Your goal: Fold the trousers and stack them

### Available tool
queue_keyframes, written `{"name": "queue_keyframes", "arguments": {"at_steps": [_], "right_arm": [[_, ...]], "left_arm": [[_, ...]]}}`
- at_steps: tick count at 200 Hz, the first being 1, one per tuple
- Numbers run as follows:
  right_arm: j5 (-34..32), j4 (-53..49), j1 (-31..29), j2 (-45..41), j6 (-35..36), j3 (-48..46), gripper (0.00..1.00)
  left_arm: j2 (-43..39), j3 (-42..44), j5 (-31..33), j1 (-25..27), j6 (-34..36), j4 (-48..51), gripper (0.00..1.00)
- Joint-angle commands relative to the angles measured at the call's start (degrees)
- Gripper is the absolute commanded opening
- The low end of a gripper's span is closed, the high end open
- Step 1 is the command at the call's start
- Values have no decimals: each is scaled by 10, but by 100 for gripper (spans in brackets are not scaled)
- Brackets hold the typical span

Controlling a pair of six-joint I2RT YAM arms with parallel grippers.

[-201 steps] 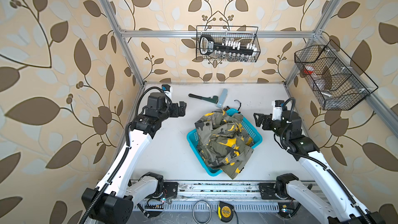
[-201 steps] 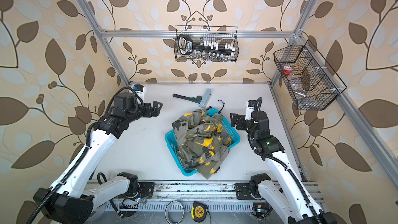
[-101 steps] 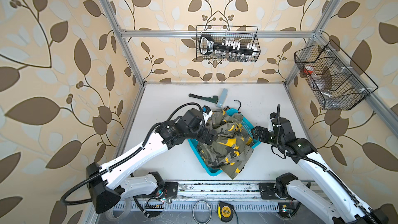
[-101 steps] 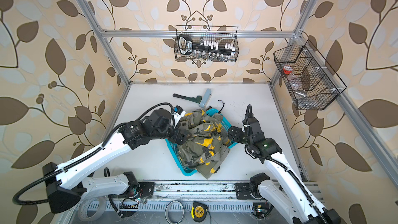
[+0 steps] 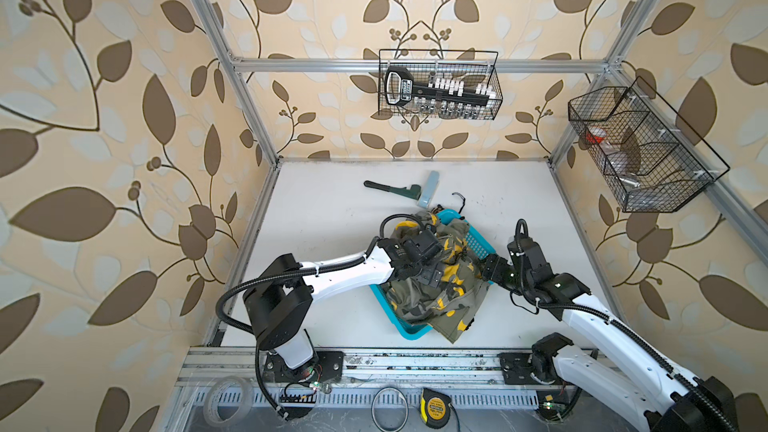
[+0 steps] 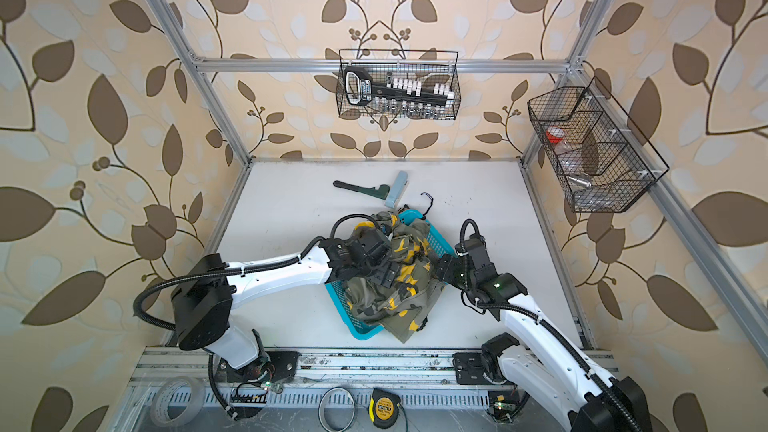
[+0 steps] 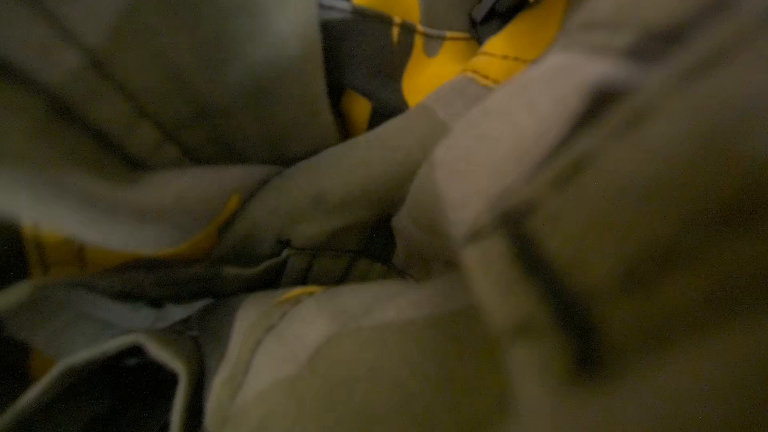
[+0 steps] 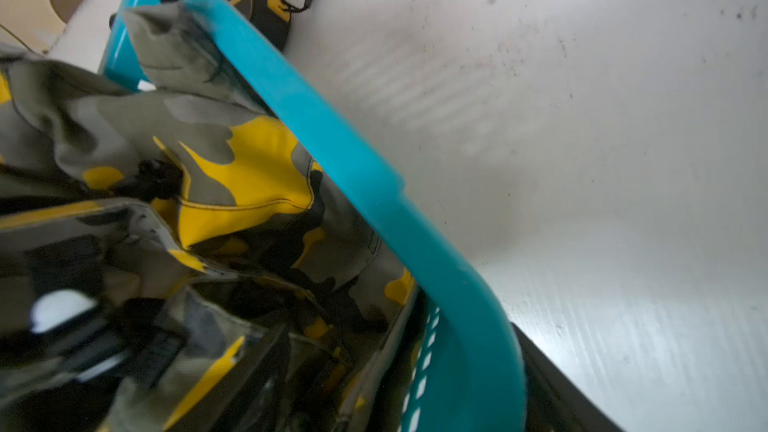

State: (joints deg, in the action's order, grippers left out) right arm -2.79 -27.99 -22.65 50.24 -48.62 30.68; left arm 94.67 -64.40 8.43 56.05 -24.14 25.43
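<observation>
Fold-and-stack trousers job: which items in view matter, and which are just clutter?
Job:
- olive-grey, black and yellow camouflage cargo trousers
- left gripper
- right gripper

Lying about:
- turquoise perforated plastic basket (just holds the trousers)
- dark pipe wrench
- pale blue-grey block
- yellow tape measure
- clear tape roll
- black wire wall baskets

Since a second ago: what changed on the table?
Left gripper swung from the table's back-left onto the trousers heaped in the basket, jaws open, pressed into the cloth. Right gripper slid in to the basket's right rim; whether it grips is unclear. Trousers, basket and wrench lie as before.
</observation>
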Motion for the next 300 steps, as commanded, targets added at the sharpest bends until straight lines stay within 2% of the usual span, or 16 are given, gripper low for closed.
{"name": "queue_keyframes", "arguments": {"at_steps": [1, 16, 28, 41, 56, 75, 85, 106, 132, 153, 179, 212, 232, 260, 286, 300], "right_arm": [[-18, 30, -3, 10, -43, -4, 72], [-27, 37, -4, 15, -50, -6, 67], [-36, 42, -4, 21, -50, -7, 61], [-37, 47, -4, 34, -53, -9, 57], [-52, 49, -4, 45, -56, -10, 46], [-74, 47, -4, 54, -53, -7, 36], [-86, 45, -3, 60, -51, -4, 32], [-110, 37, 7, 72, -42, 5, 17], [-113, 31, 44, 81, -16, 22, 13], [-108, 30, 90, 94, 31, 39, 9], [-94, 26, 153, 121, 101, 65, 7], [-85, 18, 241, 159, 188, 94, 6], [-85, 21, 293, 184, 233, 108, 6], [-131, 25, 311, 239, 259, 139, 6], [-132, 37, 338, 276, 273, 162, 6], [-144, 45, 342, 297, 279, 177, 8]], "left_arm": [[62, -28, -41, 30, -19, -44, 99], [97, -35, -59, 36, -20, -54, 97], [115, -39, -75, 37, -18, -58, 87], [125, -56, -87, 37, -9, -44, 65], [124, -82, -98, 37, 8, -15, 41], [104, -117, -109, 33, 29, 33, 0], [87, -142, -104, 32, 36, 64, 0], [45, -204, -74, 31, 58, 142, 0], [-3, -291, 7, 19, 80, 256, 0], [-44, -324, 47, -20, 98, 314, 0], [-93, -329, 65, -80, 117, 359, 0], [-154, -315, 119, -164, 128, 404, 0], [-182, -294, 210, -208, 139, 422, 0], [-196, -290, 316, -279, 138, 463, 0], [-229, -271, 370, -374, 159, 454, 0], [-244, -245, 424, -398, 166, 433, 0]]}}
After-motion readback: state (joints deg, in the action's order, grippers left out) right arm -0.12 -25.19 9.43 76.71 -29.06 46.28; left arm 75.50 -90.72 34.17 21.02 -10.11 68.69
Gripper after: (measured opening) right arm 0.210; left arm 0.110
